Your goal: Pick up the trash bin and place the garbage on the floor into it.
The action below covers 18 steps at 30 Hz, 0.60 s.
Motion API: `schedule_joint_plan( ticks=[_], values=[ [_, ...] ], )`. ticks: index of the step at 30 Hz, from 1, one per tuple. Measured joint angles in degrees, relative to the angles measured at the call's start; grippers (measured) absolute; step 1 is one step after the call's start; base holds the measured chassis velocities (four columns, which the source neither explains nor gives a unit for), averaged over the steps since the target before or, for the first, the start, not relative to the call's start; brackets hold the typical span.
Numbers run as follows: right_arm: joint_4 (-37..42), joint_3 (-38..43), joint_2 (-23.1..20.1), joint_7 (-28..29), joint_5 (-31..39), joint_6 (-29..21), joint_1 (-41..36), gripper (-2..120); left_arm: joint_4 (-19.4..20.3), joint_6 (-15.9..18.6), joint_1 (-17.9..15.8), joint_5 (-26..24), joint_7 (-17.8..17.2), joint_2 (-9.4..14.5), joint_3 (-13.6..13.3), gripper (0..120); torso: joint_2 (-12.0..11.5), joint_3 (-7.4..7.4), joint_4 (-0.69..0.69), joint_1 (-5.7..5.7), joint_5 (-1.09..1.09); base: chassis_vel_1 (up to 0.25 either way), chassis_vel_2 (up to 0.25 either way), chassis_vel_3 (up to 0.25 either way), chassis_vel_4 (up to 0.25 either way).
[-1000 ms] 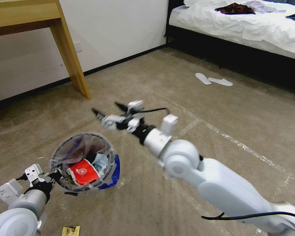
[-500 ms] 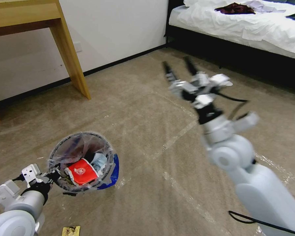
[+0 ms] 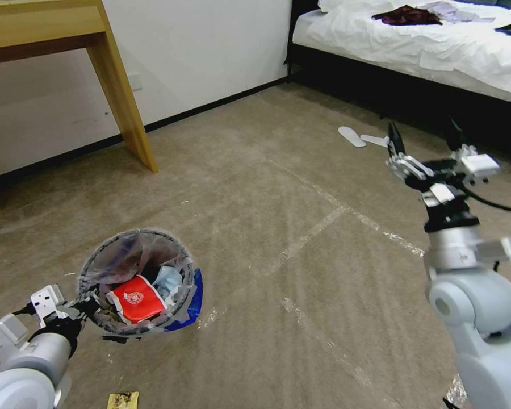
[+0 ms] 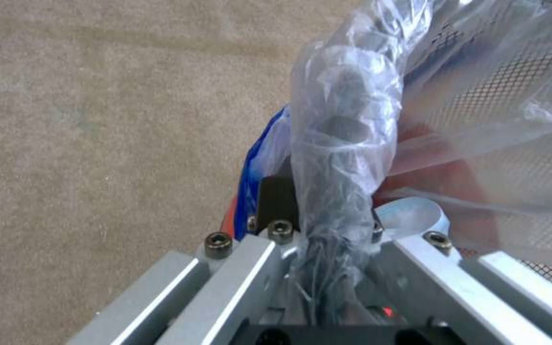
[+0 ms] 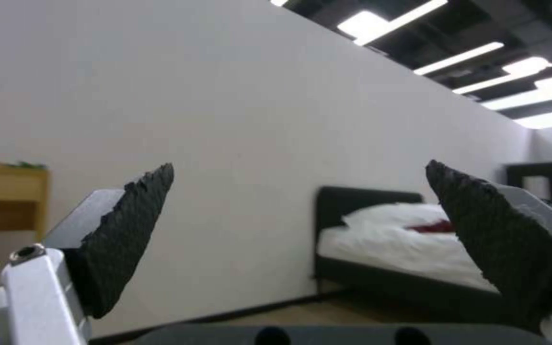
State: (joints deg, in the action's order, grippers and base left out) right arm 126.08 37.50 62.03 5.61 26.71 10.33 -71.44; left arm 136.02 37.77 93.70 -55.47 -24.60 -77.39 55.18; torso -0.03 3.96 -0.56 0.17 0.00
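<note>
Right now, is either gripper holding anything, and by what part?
The left gripper is clamped on the trash bin at its plastic-lined rim. The right gripper is open in the air, holding nothing.

Left gripper (image 3: 88,304) low at the near left, arm bent, fingers clamped together on the trash bin (image 3: 139,281) rim; right arm raised at the right, wrist upright, right gripper (image 3: 423,142) pointing up and away, fingers (image 5: 126,239) spread wide, holding nothing
</note>
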Motion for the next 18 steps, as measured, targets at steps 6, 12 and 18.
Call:
schedule_joint_plan(
  ticks=[6,12,18],
  values=[
    [-0.22,2.21,4.85,0.9,-3.85,2.39,-5.27,100,-0.16,0.02,-0.09,-0.02,-0.05,-0.01,0.01,1,0.0,0.0,0.0,0.0,0.0,0.0,0.0,0.0,0.0],
    [-0.82,2.84,7.76,1.56,-7.79,3.76,-7.54,100,-0.24,0.43,0.12,-0.02,-0.28,0.09,0.11,1,0.0,0.0,0.01,0.0,0.0,0.0,0.0,0.0,0.0],
    [-2.44,2.94,9.68,1.86,-9.85,5.95,-8.35,100,-0.16,1.49,0.78,-1.11,-1.04,0.45,0.76,1,0.0,0.01,0.01,0.0,0.0,0.0,0.0,0.0,0.0]
  ],
)
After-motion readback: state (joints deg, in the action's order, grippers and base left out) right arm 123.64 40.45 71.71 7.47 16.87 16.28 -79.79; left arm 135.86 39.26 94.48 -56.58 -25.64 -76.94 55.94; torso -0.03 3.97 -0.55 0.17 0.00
